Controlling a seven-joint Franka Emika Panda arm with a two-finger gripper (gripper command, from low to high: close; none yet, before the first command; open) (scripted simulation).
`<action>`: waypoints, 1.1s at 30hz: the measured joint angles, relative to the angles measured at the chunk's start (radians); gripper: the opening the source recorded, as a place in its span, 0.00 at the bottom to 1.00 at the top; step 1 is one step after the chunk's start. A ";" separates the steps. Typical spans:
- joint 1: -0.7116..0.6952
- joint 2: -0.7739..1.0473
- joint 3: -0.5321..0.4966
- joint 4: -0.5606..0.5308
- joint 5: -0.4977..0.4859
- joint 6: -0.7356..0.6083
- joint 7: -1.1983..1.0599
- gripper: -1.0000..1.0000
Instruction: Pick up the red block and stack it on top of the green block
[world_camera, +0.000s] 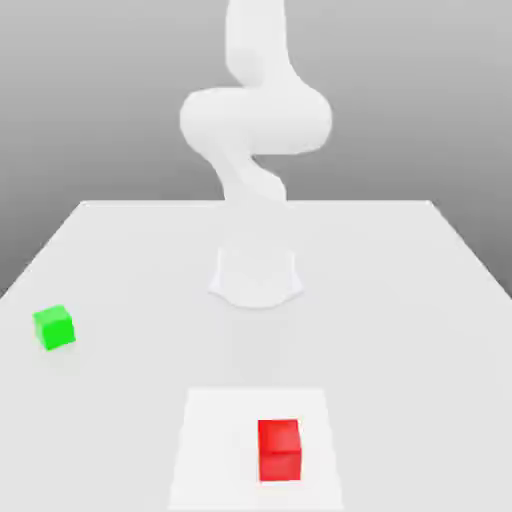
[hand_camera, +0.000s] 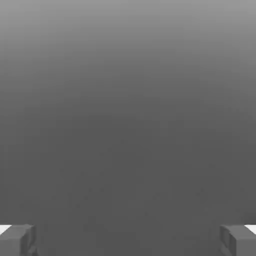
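- Nearest the camera in the exterior view, the red block (world_camera: 279, 450) sits low and just right of centre, on a slightly brighter square patch (world_camera: 215, 450) of the table (world_camera: 400, 330). It lies toward the patch's right side, so a descent aimed at the patch's middle would, I judge, miss the cube or clip one edge and push it sideways.
- Its faces look roughly square to the picture's edges. If the fingers come down turned off that line, they could catch corners and twist the block instead of gripping flat faces.
- Farther back, at the left edge around mid-height, the green block (world_camera: 54, 328) rests alone, well apart from the red one and slightly skewed. The long carry between them is where a weak grip would probably slip. A release that ignores the skew could leave the red cube overhanging and let it topple.
- The green cube is also near the table's left border, so a nudge during placement might send it off.
- Farthest back, the arm (world_camera: 255, 120) rises folded at upper centre.
- In the hand view, the gripper (hand_camera: 128, 240) is spread wide and empty, with one fingertip (hand_camera: 17, 239) in each lower corner. Only grey background lies between them, so no block is lined up yet.
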 joint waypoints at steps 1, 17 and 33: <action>0.000 0.039 0.003 -0.013 -0.002 0.019 0.002 0.50; 0.008 0.623 0.031 -0.206 -0.020 0.290 0.018 0.50; 0.028 1.018 0.022 -0.248 -0.028 0.546 0.025 0.00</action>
